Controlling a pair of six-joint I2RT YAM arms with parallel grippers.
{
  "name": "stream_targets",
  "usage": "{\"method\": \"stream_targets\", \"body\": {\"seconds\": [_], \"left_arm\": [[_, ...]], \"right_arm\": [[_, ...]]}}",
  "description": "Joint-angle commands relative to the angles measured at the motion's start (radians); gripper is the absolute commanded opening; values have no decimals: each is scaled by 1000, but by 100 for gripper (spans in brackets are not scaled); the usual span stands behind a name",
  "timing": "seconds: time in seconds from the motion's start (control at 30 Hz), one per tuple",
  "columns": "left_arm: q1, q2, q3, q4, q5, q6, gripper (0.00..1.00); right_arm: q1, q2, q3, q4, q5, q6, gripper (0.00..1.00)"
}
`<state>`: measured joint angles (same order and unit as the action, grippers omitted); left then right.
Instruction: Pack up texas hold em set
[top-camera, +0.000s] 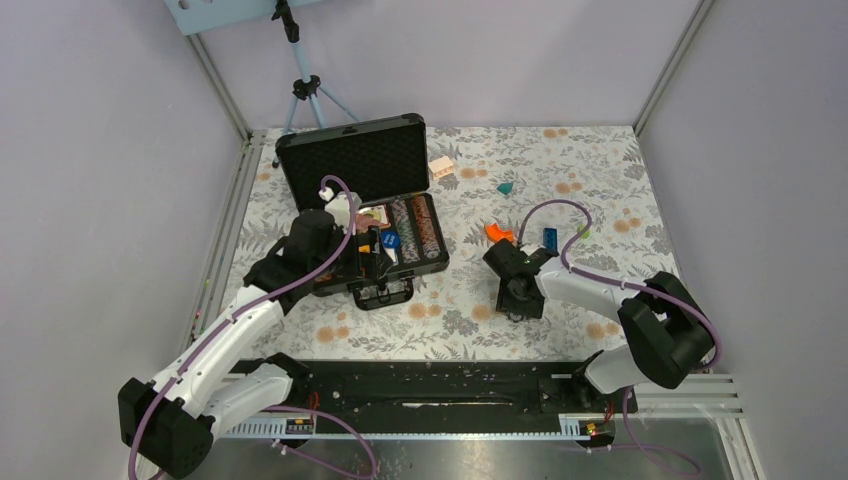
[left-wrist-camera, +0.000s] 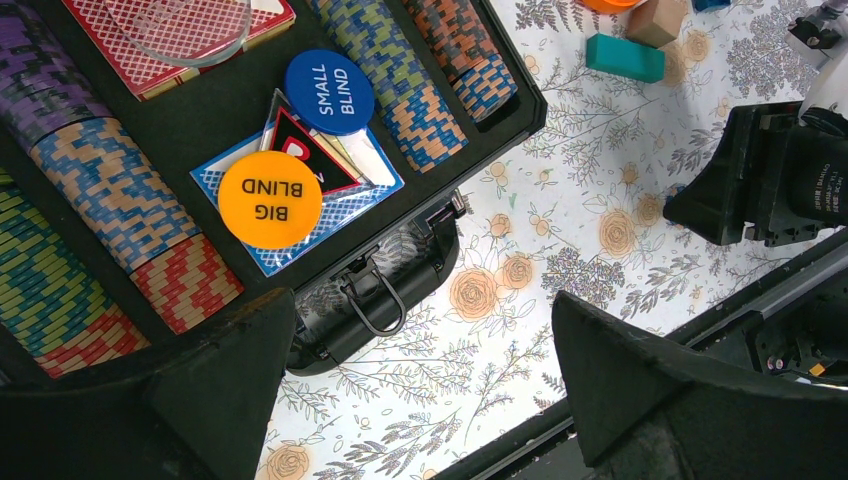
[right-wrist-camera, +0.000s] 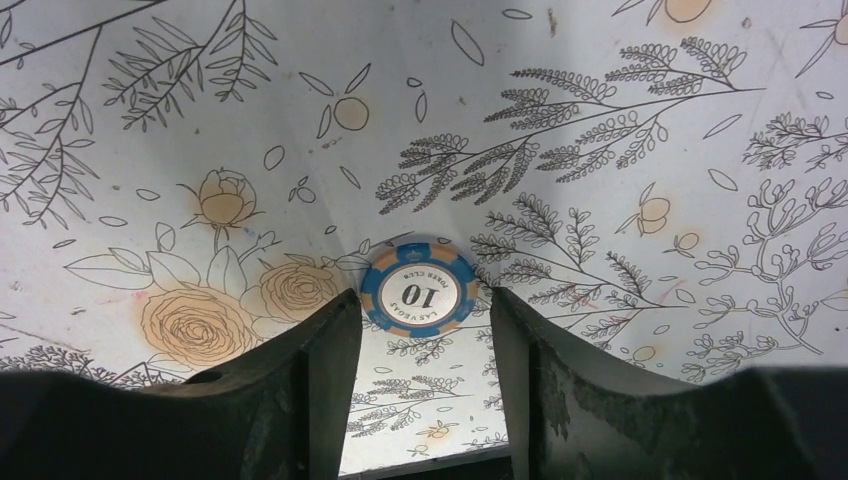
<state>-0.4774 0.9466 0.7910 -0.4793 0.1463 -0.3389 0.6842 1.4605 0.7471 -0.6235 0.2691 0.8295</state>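
I have the briefcase (top-camera: 330, 163) lying open in the upper left part of the top view. Its long axis runs left to right, with the right end tipped slightly toward the top of the frame. The lid (top-camera: 355, 160) stands up on the far side, and the handle (left-wrist-camera: 375, 300) points toward the bottom edge.

In the left wrist view, the foam tray holds rows of striped poker chips (left-wrist-camera: 100, 190) that run across the short axis of the case. A red card deck (left-wrist-camera: 150, 55) sits at the top of the frame. An orange BIG BLIND disc (left-wrist-camera: 270, 199) and a blue SMALL BLIND disc (left-wrist-camera: 329, 91) lie on a card between the rows.

My left gripper (left-wrist-camera: 425, 400) hangs over the handle edge with its fingers wide apart and nothing between them. My right gripper (right-wrist-camera: 425, 310) is down on the floral table (top-camera: 560, 170), right of the case. A loose blue "10" chip (right-wrist-camera: 420, 288) lies flat at its fingertips. The fingers sit about a chip's width apart, and I cannot tell whether they pinch it.

An orange block (top-camera: 497, 233) lies just beyond that gripper.
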Motion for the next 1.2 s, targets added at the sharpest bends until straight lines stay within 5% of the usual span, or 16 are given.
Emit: {"method": "stream_targets", "body": {"seconds": [0.0,1.17], "left_arm": [[5,-4,25,17,17,11,99],[5,8,24,19,21,9,99]], "right_arm": [[22,23,-43,-2,-21,22,56],[65,140,-15,217,-120,-24,41]]}}
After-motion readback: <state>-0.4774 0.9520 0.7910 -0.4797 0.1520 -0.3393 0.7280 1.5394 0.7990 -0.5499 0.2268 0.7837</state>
